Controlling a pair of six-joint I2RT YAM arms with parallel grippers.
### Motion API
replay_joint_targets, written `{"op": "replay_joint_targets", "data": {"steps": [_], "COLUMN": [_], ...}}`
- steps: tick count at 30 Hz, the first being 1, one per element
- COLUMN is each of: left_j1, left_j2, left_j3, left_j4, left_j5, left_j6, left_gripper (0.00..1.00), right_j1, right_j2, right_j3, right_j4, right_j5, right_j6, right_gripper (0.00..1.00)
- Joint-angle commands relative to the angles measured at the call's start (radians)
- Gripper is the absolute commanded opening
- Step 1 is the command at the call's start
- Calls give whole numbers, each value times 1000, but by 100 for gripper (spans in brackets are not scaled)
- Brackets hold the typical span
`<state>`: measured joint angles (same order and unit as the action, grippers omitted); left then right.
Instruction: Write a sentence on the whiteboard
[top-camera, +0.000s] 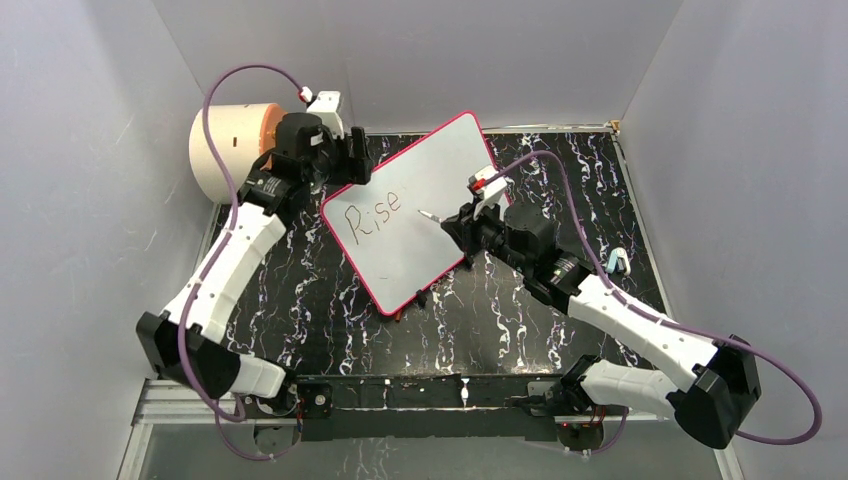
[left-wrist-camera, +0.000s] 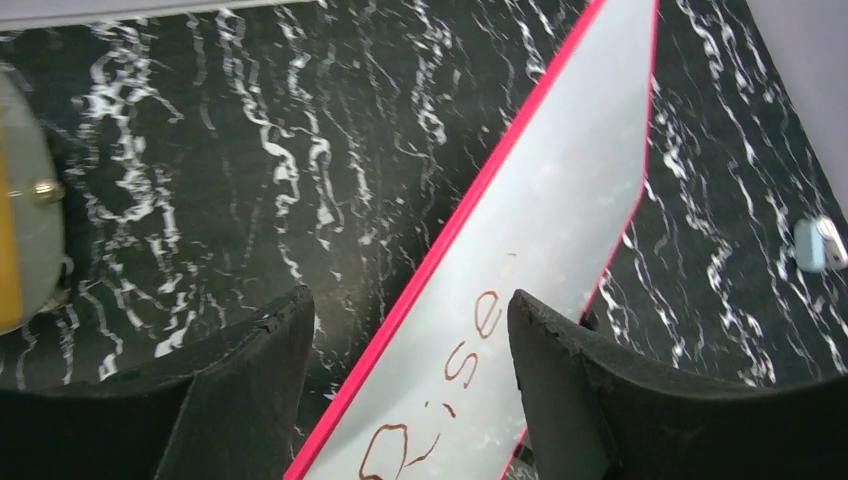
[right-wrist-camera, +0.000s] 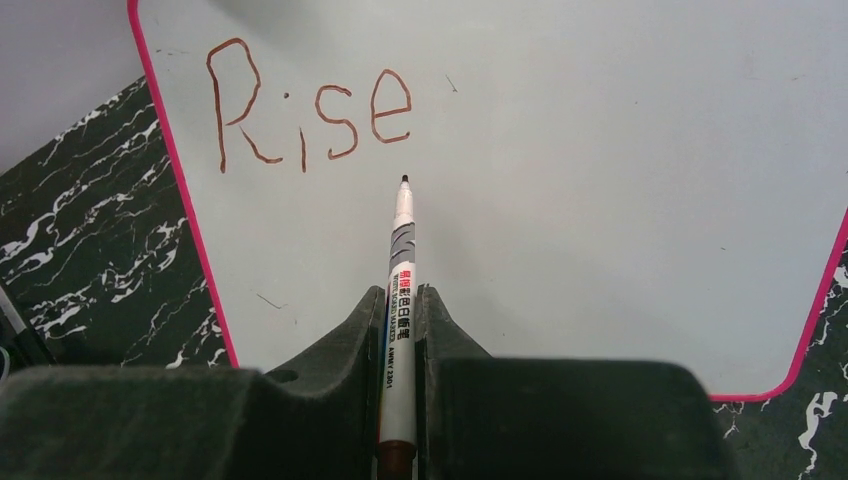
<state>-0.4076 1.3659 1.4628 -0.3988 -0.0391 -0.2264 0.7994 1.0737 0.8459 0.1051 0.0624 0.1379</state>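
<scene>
The whiteboard (top-camera: 440, 170) stands propped up at a slant on the black marbled table, pink-red rim all round. On it, "Rise" (top-camera: 366, 212) stands in thin reddish-brown strokes; no other words of the sentence show. My right gripper (top-camera: 462, 222) is shut on a white marker (right-wrist-camera: 400, 300), its tip just below the "e" of "Rise" (right-wrist-camera: 305, 110), at or barely off the board (right-wrist-camera: 600, 150). My left gripper (top-camera: 350, 165) is open at the board's far left corner. In its wrist view the gripper (left-wrist-camera: 410, 330) straddles the rim of the board (left-wrist-camera: 570, 200), with "Rise" (left-wrist-camera: 470, 350) between the fingers.
A cream cylinder with an orange face (top-camera: 235, 150) stands at the far left behind the left arm, also at the left wrist view's left edge (left-wrist-camera: 20, 240). A small light-blue piece (top-camera: 617, 262) lies right of the board. Grey walls close in three sides.
</scene>
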Motion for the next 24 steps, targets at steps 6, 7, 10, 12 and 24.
{"op": "replay_joint_targets", "data": {"steps": [6,7,10,12,24], "left_j1": [90,99,115,128,139], "left_j2": [186,206,268,312,466], "left_j3": [194,209,258,297,397], "left_j4": [-103,-102,-115,-139,-177], "left_j5": [397,423,482,531,775], "left_j6": [72,72,86,98,117], "left_gripper": [66,64,61,57,28], "right_j1": [-28,-30,-38,-43,-57], "right_j2": [17,18,28,39,68], "right_j3": [96,101,122,135,153], "right_j4": [-33,-35,-43,-48,-50], "right_j5": [-35,-38,-53,-56,-100], "right_j6": [-72,-74,-79,-85,-89], "right_gripper": [0,0,0,0,0]}}
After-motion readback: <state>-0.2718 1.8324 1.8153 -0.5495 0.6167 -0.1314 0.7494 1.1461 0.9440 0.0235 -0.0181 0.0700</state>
